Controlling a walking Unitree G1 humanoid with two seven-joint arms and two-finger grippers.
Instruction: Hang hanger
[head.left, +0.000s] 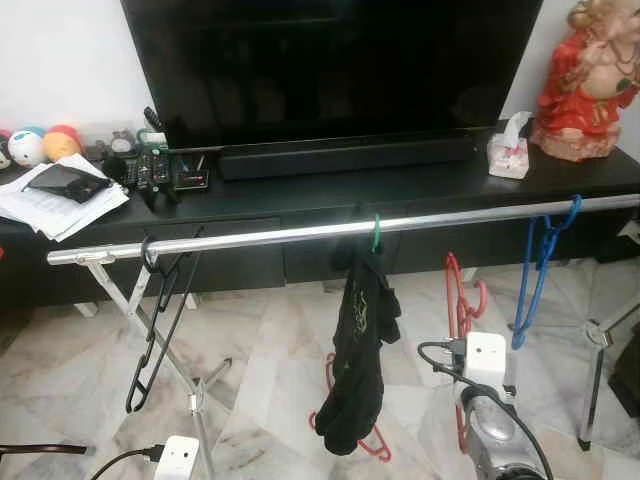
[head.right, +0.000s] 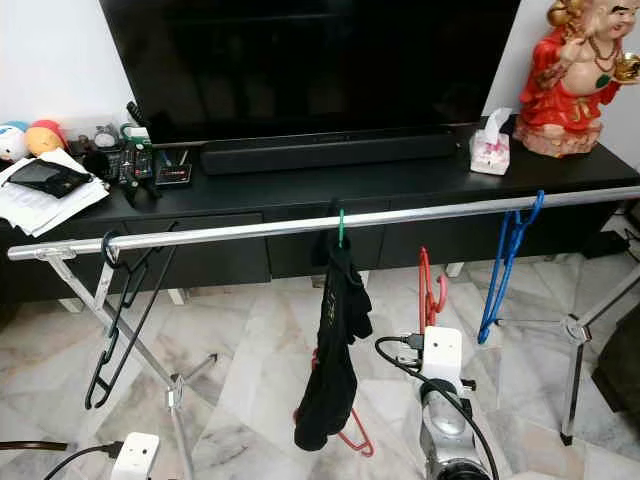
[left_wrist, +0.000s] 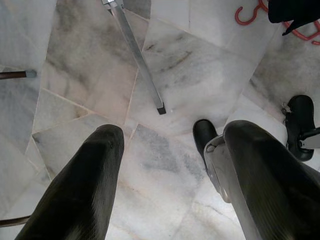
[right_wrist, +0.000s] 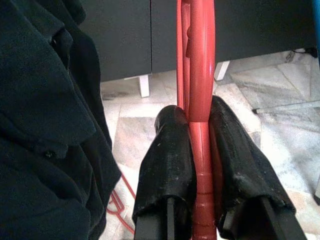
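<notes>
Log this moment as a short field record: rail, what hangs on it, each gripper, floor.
rail: silver clothes rail standing before a black TV console
on rail: black hanger, green hanger carrying a dark garment, blue hanger
right gripper: shut on a red hanger, held upright below the rail, not yet hooked
left gripper: open, holding nothing, pointed at the marble floor
floor: another red hanger lies beneath the garment

No readable text, labels or numbers; print on dark garment (head.left: 358, 325) too small to make out.
</notes>
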